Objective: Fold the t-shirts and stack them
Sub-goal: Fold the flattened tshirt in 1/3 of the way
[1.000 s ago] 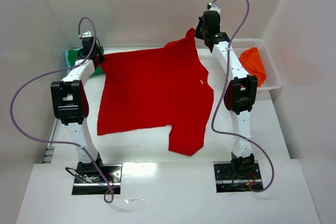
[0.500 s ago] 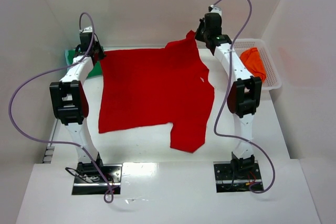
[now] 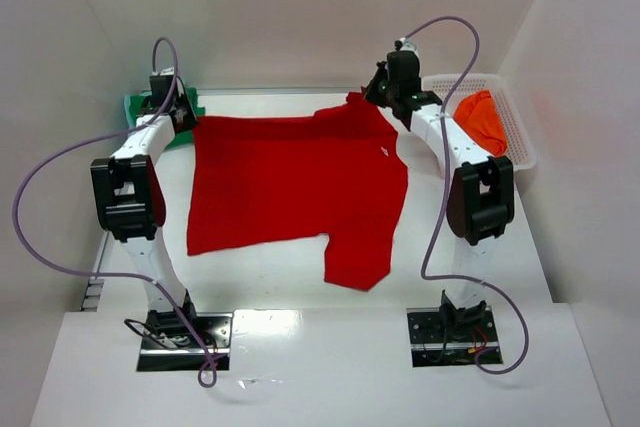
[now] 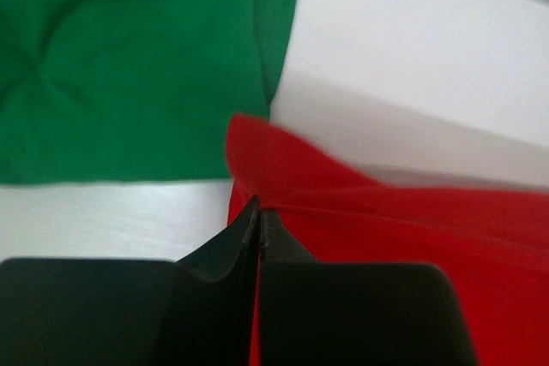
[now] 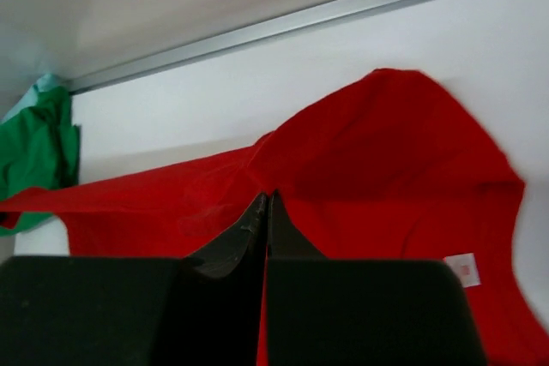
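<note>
Red shirt [image 3: 295, 182] is spread over the middle of the white table [image 3: 260, 272], most of it lying flat, with one sleeve reaching toward the near right. Its far edge is caught at both ends. The left gripper [image 4: 259, 214] has its fingers pressed together on the far left corner of the cloth. The right gripper [image 5: 266, 205] pinches the far right part by the shoulder, fingers tight together too. A green shirt [image 3: 137, 107] sits folded in the far left corner, just beside the pinched red corner. An orange shirt [image 3: 483, 119] lies bunched in a white basket [image 3: 520, 147] at the far right, well apart from the red one
</note>
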Robot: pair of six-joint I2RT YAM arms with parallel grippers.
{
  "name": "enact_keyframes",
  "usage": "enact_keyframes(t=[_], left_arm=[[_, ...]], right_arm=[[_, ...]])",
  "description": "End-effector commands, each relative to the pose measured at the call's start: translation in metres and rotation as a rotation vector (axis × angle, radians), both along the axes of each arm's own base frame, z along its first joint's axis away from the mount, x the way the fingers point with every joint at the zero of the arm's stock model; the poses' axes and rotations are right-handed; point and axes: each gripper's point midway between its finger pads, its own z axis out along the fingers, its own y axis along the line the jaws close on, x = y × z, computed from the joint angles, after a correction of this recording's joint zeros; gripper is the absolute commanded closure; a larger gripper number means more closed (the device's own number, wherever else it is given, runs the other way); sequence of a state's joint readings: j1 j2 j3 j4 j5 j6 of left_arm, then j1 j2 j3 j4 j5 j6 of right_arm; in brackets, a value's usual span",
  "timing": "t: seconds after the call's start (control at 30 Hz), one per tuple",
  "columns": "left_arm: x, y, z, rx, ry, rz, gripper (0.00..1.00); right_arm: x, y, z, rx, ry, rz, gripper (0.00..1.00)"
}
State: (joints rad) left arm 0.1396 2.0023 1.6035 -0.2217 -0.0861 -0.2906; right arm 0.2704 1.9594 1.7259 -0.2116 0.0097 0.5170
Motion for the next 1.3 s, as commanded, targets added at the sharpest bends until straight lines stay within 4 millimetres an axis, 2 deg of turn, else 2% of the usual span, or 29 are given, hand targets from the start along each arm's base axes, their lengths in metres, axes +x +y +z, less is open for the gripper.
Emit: enact_keyframes(t=[0.0, 0.13, 0.2, 0.37, 0.53, 0.67, 0.77, 0.8, 0.83, 0.9, 0.97, 1.07, 1.13, 1.27], left_arm=[[-0.02, 0.01, 0.014, 0.01, -0.008, 0.006, 1.0], [-0.028, 0.011, 0.009, 0.022, 0.011, -0.014, 1.0], [-0.029, 0.009, 0.007, 0.039, 0.022, -0.049, 1.0], [-0.035, 0.005, 0.002, 0.053, 0.059, -0.112, 1.0], [-0.037, 0.003, 0.0, 0.068, 0.071, -0.147, 1.0], [-0.039, 0.001, -0.003, 0.064, 0.079, -0.164, 1.0], [-0.041, 0.0, -0.004, 0.062, 0.086, -0.164, 1.0], [-0.041, 0.0, -0.005, 0.062, 0.088, -0.164, 1.0], [-0.041, 0.0, -0.005, 0.062, 0.088, -0.164, 1.0], [-0.045, 0.0, -0.011, 0.058, 0.103, -0.165, 1.0], [-0.049, -0.001, -0.011, 0.057, 0.105, -0.165, 1.0], [-0.053, -0.005, -0.012, 0.042, 0.113, -0.178, 1.0], [-0.06, -0.006, -0.022, 0.028, 0.141, -0.174, 1.0], [-0.066, -0.008, -0.027, 0.012, 0.154, -0.161, 1.0]], right_arm=[[-0.023, 0.024, 0.029, 0.1, -0.065, 0.029, 1.0], [-0.043, 0.016, 0.007, 0.124, -0.02, -0.008, 1.0], [-0.057, 0.006, -0.01, 0.123, 0.021, -0.054, 1.0], [-0.076, -0.017, -0.044, 0.091, 0.087, -0.164, 1.0], [-0.086, -0.036, -0.062, 0.089, 0.141, -0.264, 1.0], [-0.098, -0.066, -0.06, 0.131, 0.132, -0.351, 1.0], [-0.107, -0.092, -0.056, 0.15, 0.111, -0.403, 1.0], [-0.111, -0.104, -0.059, 0.151, 0.127, -0.434, 1.0], [-0.112, -0.111, -0.056, 0.156, 0.121, -0.448, 1.0], [-0.116, -0.118, -0.065, 0.148, 0.146, -0.451, 1.0], [-0.119, -0.117, -0.071, 0.145, 0.162, -0.441, 1.0], [-0.123, -0.104, -0.092, 0.171, 0.232, -0.383, 1.0], [-0.126, -0.1, -0.108, 0.171, 0.273, -0.367, 1.0], [-0.133, -0.092, -0.121, 0.178, 0.312, -0.348, 1.0]])
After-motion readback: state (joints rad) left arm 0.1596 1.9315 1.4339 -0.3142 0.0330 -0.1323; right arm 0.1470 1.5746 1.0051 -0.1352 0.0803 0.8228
